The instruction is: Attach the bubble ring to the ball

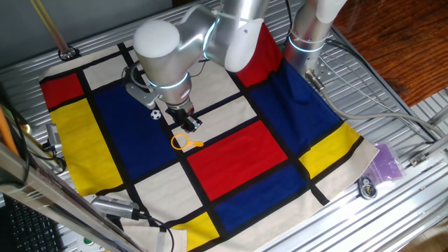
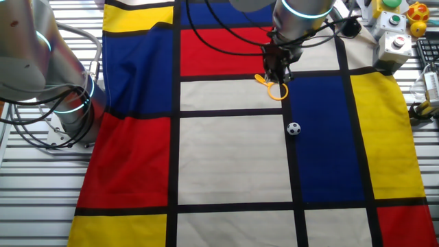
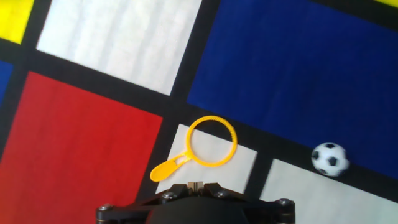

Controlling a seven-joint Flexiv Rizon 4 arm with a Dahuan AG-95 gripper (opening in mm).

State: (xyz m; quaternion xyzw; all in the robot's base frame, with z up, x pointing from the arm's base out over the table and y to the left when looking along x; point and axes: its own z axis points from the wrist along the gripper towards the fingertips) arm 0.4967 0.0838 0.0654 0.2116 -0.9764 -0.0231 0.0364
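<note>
The orange-yellow bubble ring [image 3: 211, 142] lies flat on the patterned cloth, its short handle [image 3: 166, 169] pointing toward my gripper. It also shows in one fixed view [image 1: 183, 142] and in the other fixed view [image 2: 277, 90]. The small black-and-white ball [image 3: 329, 159] rests on the cloth apart from the ring, to its right in the hand view; it also shows in both fixed views [image 1: 155, 114] [image 2: 293, 128]. My gripper [image 3: 196, 185] hovers just above the ring's handle end, fingers pressed together with nothing between them. It shows in both fixed views [image 1: 189, 122] [image 2: 278, 72].
The coloured checked cloth [image 1: 238, 150] covers the metal table. A purple bag [image 1: 385, 164] lies at its right edge and a grey tool [image 1: 115, 206] at the front left. Button boxes [image 2: 398, 44] stand at one corner. A second arm's base [image 2: 62, 89] stands beside the cloth.
</note>
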